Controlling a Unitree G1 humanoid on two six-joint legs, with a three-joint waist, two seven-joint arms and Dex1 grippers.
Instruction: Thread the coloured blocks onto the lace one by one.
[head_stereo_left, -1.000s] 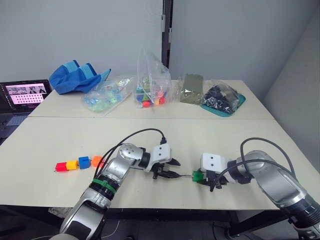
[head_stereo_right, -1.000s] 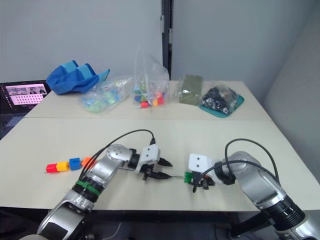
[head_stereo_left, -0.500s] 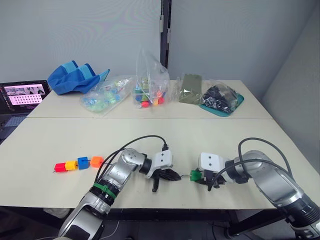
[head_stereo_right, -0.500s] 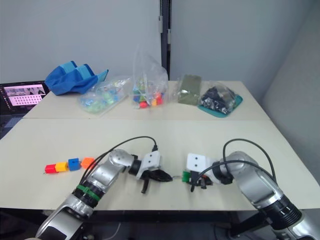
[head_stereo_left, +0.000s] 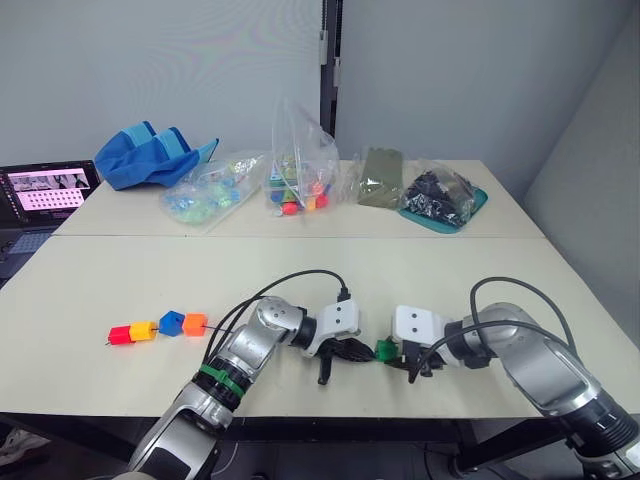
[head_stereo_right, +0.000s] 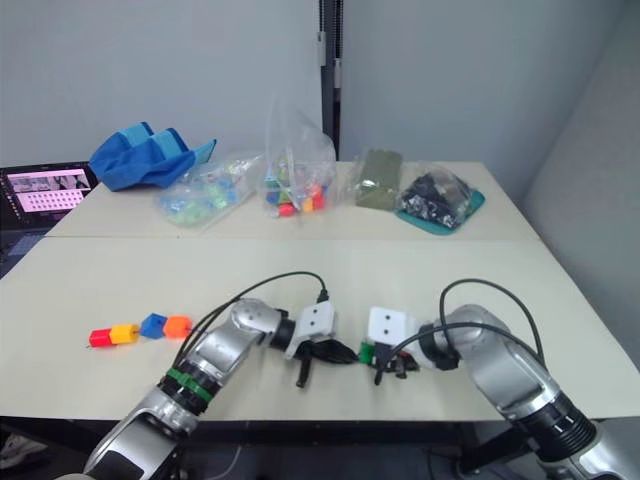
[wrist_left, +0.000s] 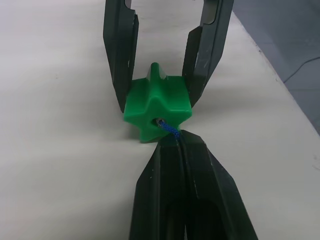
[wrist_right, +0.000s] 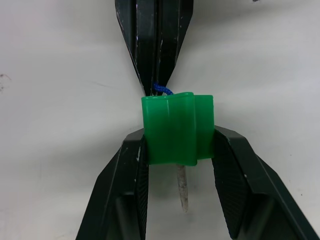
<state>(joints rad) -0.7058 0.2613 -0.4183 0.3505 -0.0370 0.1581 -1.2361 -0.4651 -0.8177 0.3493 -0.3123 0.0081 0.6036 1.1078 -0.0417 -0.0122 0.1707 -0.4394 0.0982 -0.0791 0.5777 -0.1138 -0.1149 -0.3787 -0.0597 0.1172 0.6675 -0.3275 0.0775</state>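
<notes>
Since a second ago: my left gripper (head_stereo_left: 352, 350) has closed the gap to my right gripper (head_stereo_left: 404, 357) near the front edge of the cream table (head_stereo_left: 420, 270); the blue cube in the row has tilted.

Head views: a red cube (head_stereo_left: 121, 335), a yellow cube (head_stereo_left: 143, 329), a small blue plastic cube (head_stereo_left: 171, 322) and an orange cube (head_stereo_left: 195, 323) lie in a row well to the left, apparently already on the cord. Clear bags of mixed pieces (head_stereo_left: 300, 175) sit at the back.

Left wrist view: left fingers are pressed together on the thin dark blue lace (wrist_left: 170, 129), feeding it into the hole of the green star-edged plastic block (wrist_left: 157, 103).

Right wrist view: right fingers are clamped on the green block's sides; the pale stiff tip (wrist_right: 182, 189) pokes out the far face.

Status, as I judge it: four threaded, the fifth pierced; pulling it along the cord is left.
</notes>
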